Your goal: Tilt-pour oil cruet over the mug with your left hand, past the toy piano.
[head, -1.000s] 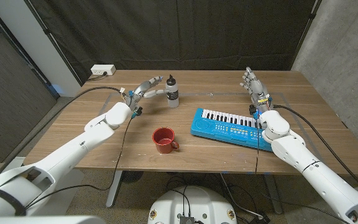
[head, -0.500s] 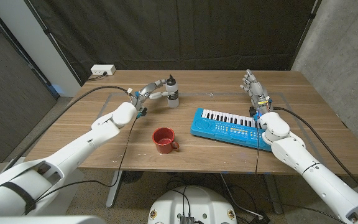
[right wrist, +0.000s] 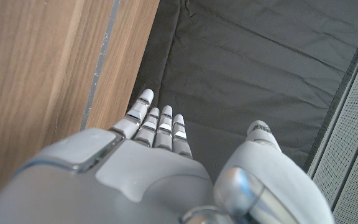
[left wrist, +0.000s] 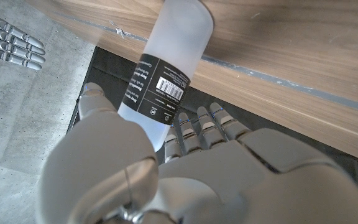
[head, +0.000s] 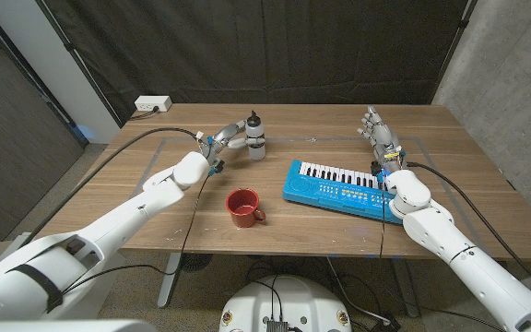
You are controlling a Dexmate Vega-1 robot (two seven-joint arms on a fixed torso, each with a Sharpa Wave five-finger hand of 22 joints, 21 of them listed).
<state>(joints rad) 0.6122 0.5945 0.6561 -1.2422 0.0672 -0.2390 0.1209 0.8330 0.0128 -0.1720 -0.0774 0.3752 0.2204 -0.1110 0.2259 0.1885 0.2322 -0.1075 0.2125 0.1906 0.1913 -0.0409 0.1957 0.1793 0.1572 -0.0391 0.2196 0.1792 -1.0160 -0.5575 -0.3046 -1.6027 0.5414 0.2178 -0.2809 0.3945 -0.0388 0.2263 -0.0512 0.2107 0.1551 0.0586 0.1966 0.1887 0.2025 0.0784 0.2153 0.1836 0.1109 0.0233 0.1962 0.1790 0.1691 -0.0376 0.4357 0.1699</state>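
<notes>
L hand (head: pixel 230 136) at cruet (head: pixel 255 136), upright

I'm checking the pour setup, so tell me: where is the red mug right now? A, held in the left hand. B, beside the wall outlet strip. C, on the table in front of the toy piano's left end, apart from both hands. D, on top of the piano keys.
C: the red mug stands alone on the table, near the toy piano; the left hand is up at the cruet.

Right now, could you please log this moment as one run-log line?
left hand: closing around oil cruet, upright on table | right hand: open, beyond toy piano | mug: untouched
</notes>
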